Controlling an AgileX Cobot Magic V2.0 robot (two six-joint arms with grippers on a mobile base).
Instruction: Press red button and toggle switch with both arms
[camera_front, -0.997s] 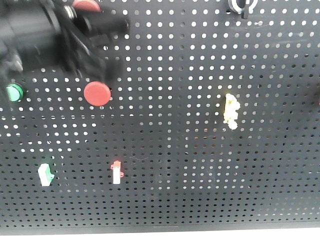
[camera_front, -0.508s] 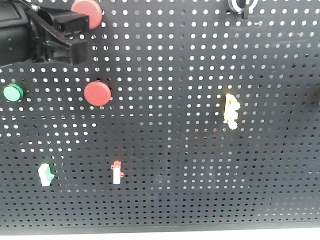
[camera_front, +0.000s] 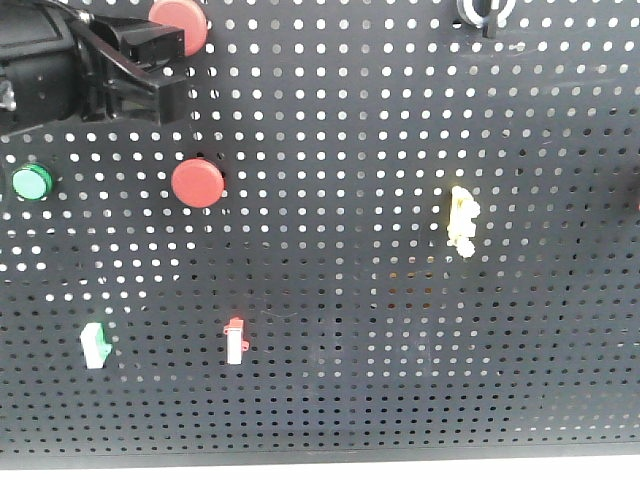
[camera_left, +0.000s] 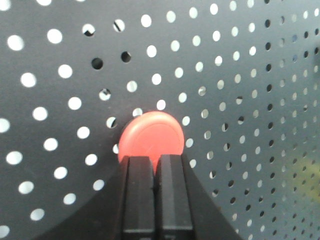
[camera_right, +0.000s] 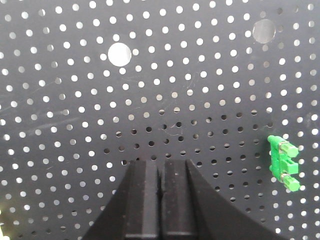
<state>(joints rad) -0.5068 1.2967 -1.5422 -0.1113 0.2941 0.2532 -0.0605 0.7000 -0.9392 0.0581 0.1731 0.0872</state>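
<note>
Jaws pressed together, the left gripper (camera_left: 155, 161) has climbed to the upper red button (camera_front: 180, 14), likely poised to press.

Round glossy red push button (camera_left: 151, 135) is sitting on the dark perforated board (camera_left: 240, 60), near its top left. Bulky matte-black left arm (camera_front: 50, 70) is reaching in from the left, left gripper (camera_left: 155, 159) pressed closed, tips right at the button's lower edge; contact unclear. Right gripper (camera_right: 161, 164) is also closed, facing bare holes. Small red-and-white toggle switch (camera_front: 234, 342) is standing upright lower down, untouched.
</note>
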